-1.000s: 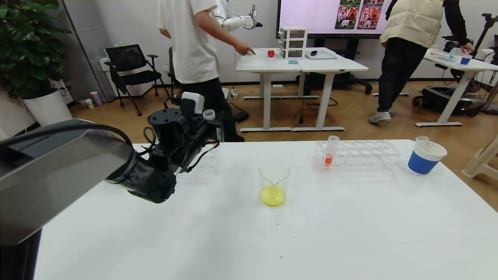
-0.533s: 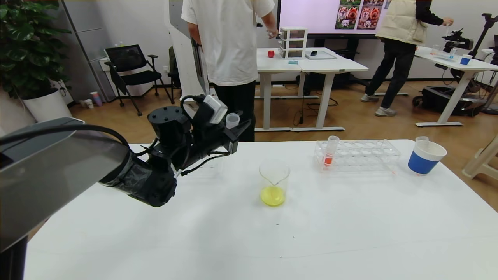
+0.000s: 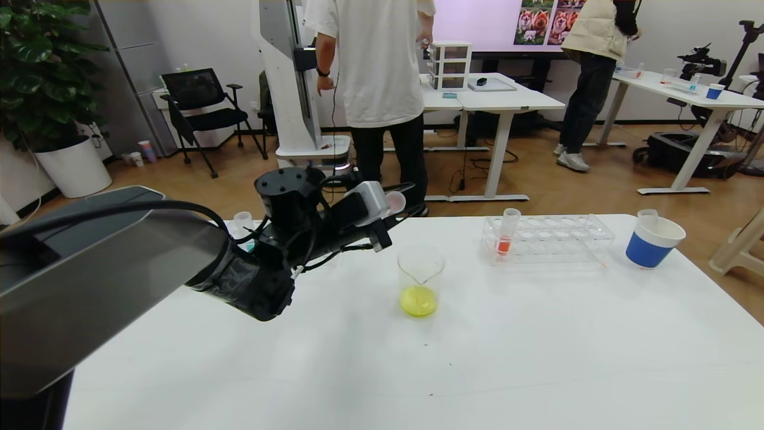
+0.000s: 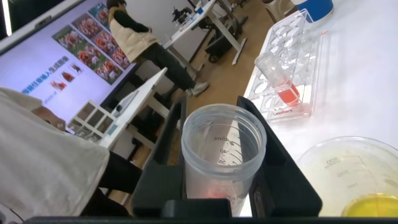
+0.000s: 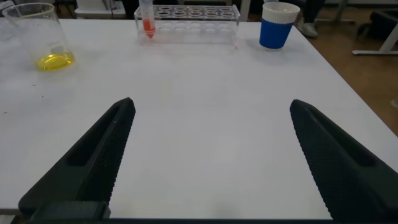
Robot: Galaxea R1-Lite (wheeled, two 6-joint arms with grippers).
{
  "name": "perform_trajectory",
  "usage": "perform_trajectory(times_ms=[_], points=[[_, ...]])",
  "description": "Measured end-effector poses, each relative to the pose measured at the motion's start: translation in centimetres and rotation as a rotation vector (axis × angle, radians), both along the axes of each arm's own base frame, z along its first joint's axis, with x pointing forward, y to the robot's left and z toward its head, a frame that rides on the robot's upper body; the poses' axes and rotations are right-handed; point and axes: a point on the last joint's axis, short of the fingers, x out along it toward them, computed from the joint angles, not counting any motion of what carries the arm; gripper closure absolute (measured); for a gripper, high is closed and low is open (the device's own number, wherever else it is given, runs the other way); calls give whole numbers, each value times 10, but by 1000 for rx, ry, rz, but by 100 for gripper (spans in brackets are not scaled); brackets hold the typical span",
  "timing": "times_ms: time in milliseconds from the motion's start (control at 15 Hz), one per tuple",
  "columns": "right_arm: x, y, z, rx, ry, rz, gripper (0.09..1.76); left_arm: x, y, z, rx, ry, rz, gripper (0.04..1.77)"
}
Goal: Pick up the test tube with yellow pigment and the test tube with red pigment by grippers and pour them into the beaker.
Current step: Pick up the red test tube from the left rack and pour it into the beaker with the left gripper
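My left gripper [image 3: 399, 206] is shut on a clear test tube [image 3: 394, 203] with a red tint at its bottom. It holds the tube tilted, mouth toward the right, above and just left of the beaker [image 3: 421, 280]. In the left wrist view the tube [image 4: 221, 162] sits between the fingers of the left gripper [image 4: 214, 124], with the beaker [image 4: 351, 171] beyond. The beaker holds yellow liquid. Another tube with red liquid [image 3: 506, 236] stands in a clear rack [image 3: 555, 239]. No tube with yellow liquid shows. My right gripper [image 5: 211, 104] is open and empty over the table.
A blue-and-white paper cup [image 3: 650, 245] with an empty tube in it stands right of the rack. A tube with bluish liquid [image 3: 242, 226] stands behind my left arm. People and desks are beyond the table's far edge.
My left gripper has moved right toward the beaker with the tube and has tilted the tube's mouth over. The people behind have walked about.
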Motion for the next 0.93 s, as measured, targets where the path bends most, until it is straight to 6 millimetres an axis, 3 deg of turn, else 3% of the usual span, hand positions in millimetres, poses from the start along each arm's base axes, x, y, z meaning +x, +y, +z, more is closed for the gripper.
perform_trajectory(times_ms=[400,933], points=[[0,0,0,0,0,0,11,16,-12,-4,168,-229,-49,127],[0,0,0,0,0,0,11,24,-19,-12,305,-400,-41,127]])
